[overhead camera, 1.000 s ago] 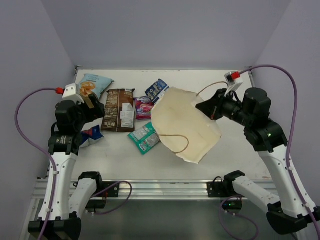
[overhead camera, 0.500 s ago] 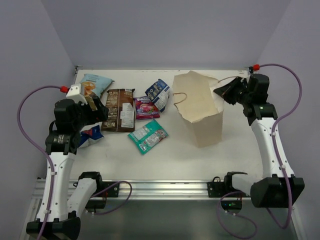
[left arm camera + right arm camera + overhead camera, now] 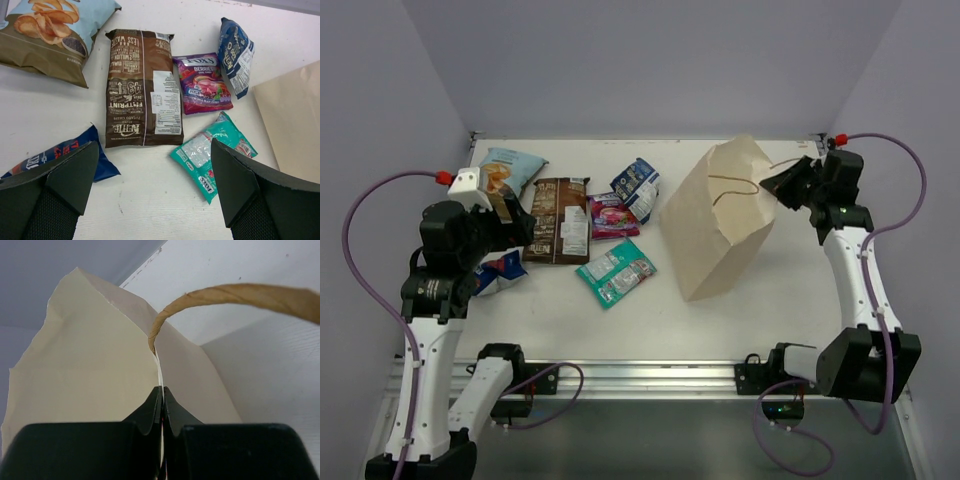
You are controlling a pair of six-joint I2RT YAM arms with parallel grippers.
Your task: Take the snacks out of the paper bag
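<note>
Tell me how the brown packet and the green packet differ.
The brown packet is long and dark; the green packet is shorter and bright. The brown packet lies square to the table; the green packet lies skewed, nearer the paper bag. Both lie flat on the table, outside the bag.

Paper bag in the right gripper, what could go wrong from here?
The right gripper pinches only the thin rim of the paper bag, so the paper might tear or slip out. The bag is tilted, close to the teal packet; if released, it could topple onto it.
</note>
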